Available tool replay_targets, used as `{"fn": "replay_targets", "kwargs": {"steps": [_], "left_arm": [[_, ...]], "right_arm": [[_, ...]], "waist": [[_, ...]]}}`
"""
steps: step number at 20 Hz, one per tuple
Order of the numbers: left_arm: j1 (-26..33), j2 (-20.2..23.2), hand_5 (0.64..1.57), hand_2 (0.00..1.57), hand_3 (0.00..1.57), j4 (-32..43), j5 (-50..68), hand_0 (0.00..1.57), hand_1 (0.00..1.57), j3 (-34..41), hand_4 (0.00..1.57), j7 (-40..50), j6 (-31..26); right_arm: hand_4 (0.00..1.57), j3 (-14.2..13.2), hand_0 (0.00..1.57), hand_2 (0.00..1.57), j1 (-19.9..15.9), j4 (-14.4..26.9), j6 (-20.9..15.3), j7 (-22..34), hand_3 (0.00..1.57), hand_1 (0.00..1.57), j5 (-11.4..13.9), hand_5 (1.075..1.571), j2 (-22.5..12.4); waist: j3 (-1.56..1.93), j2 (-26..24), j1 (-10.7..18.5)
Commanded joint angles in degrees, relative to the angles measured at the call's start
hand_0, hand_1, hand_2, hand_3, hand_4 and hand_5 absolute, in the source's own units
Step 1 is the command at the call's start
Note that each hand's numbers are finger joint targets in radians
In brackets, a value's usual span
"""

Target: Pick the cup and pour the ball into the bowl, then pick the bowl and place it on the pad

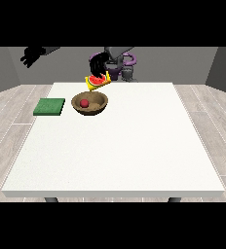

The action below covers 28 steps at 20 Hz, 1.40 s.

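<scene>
Half of the task looked done at this moment, judging from how the things lay. The red ball (84, 103) rested inside the brown wooden bowl (98, 108), which stood on the white table (134, 146) toward its far edge, so the pour appeared to be complete. The cup (97, 81), yellow with a watermelon-slice pattern in red and green, hung tipped on its side just above and behind the bowl's far rim, held in the black hand at the view's right (99, 63), whose fingers curled down around it. That hand had not let go of the cup, and the cup had not been set down anywhere. The hand at the view's left (31, 56) was raised off to the side beyond the table's far left corner, well apart from everything, holding nothing; its fingers were too small to read, so I could not tell whether they were spread or closed. The green pad (49, 106) lay flat on the table just left of the bowl, with a narrow strip of white showing between them and nothing on top of it. What was left, as I judged it: putting the cup aside, taking hold of the bowl with the ball still in it, and moving it the short way leftward onto the pad.
</scene>
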Motion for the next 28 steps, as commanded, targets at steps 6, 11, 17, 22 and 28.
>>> {"fn": "replay_targets", "kwargs": {"steps": [6, 11, 17, 22, 28], "left_arm": [[4.64, 4.65, 1.556, 1.57, 1.54, -10.27, 5.70, 0.75, 0.75, 8.73, 1.11, -5.10, 7.57], [9.69, 7.67, 1.555, 1.19, 0.88, -18.46, 24.35, 0.80, 0.80, 24.48, 1.30, -14.79, 14.72], [8.82, 6.05, 1.570, 0.00, 0.00, -27.75, 49.40, 0.00, 0.00, 43.62, 1.12, -21.44, 11.07], [8.71, 9.97, 1.566, 0.00, 0.00, -31.20, 66.84, 0.00, 0.00, 54.03, 1.05, -26.66, -3.05], [9.01, 19.50, 1.558, 0.00, 0.00, -31.37, 78.71, 0.00, 0.00, 62.06, 1.06, -26.01, -18.00]], "right_arm": [[0.73, -2.50, 0.00, 0.00, 1.98, 0.82, -4.49, 1.94, 0.14, 0.00, -0.33, 1.546, -0.43], [0.76, -2.51, 0.00, 0.00, 2.59, -0.64, -8.61, 1.09, 0.11, 0.00, 1.28, 1.556, 1.16], [0.79, -1.97, 0.00, 0.00, 1.48, -0.94, -11.74, 0.74, 0.00, 0.00, 2.52, 1.555, 2.81], [0.75, -1.54, 0.00, 0.00, 2.25, 0.13, -16.40, -2.37, 0.00, 0.00, 4.03, 1.563, 7.53], [0.74, -3.05, 0.00, 0.00, 3.49, 4.60, -15.88, -7.03, 0.00, 0.00, 3.18, 1.565, 8.87]], "waist": [[-0.11, -3.63, 7.97], [-0.59, -3.04, 12.72], [-0.92, -0.96, 16.63], [-0.34, 2.73, 20.98], [-0.04, 5.81, 23.85]]}}
